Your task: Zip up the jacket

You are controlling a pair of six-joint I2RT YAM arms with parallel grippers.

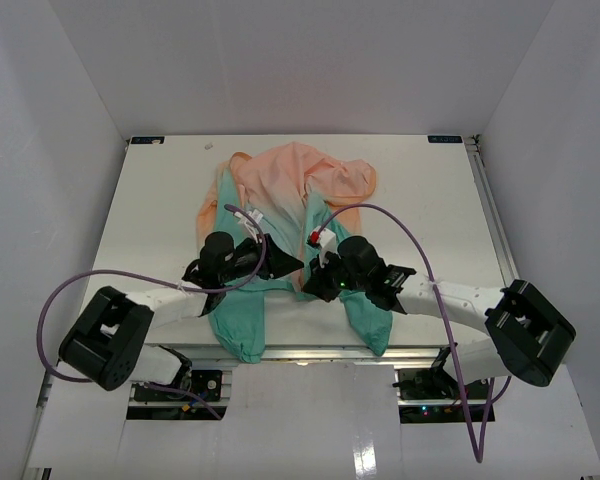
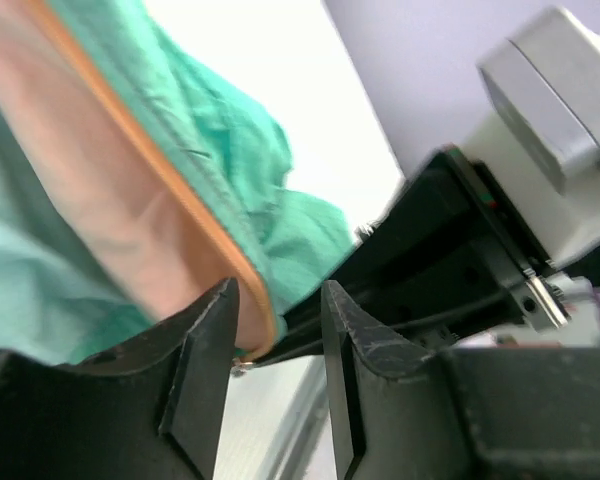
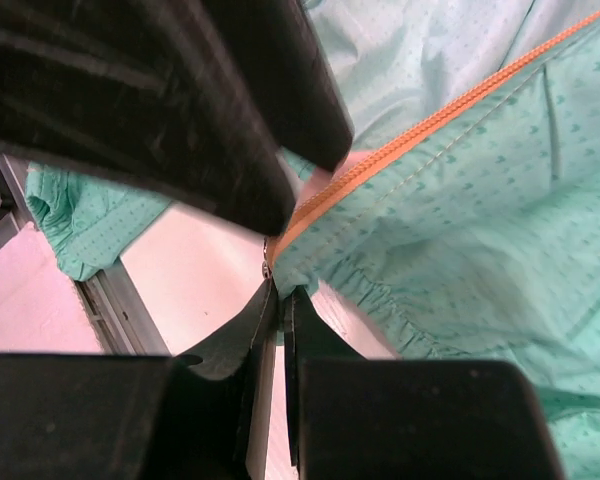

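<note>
Jacket (image 1: 280, 215) spread mid-tabletop, teal hem toward near edge. Thin, limp knit — will bunch if pulled; grip at orange zipper (image 3: 420, 130) base. Left gripper (image 2: 275, 325) jaws part open around zipper edge, contact unclear. Right gripper (image 3: 277, 300) jaws near-closed at zipper bottom — pinch uncertain.

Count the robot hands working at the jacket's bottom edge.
2. The left hand sits at the teal-and-peach fabric jacket's hem left of centre; the right hand is beside it, right of centre.
</note>
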